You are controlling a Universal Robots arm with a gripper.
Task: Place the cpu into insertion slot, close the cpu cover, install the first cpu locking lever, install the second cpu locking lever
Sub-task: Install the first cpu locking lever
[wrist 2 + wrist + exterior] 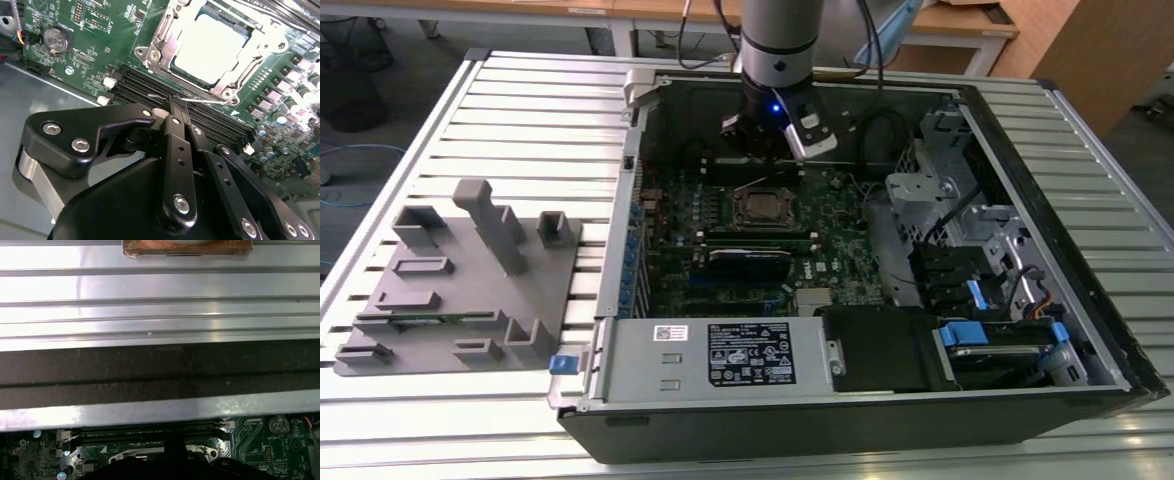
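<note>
Case (854,432) on table (520,100); fixture tray (454,290) at exterior view's left of it; cpu (210,47) in socket (227,92) on motherboard (841,240); gripper (176,102) just beside socket, over memory slots (135,87).

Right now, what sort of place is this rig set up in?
Probably a robotics lab or workshop: an open computer case lies on a slatted metal table, a gray fixture block sits beside it, and wooden desks stand behind.
</note>
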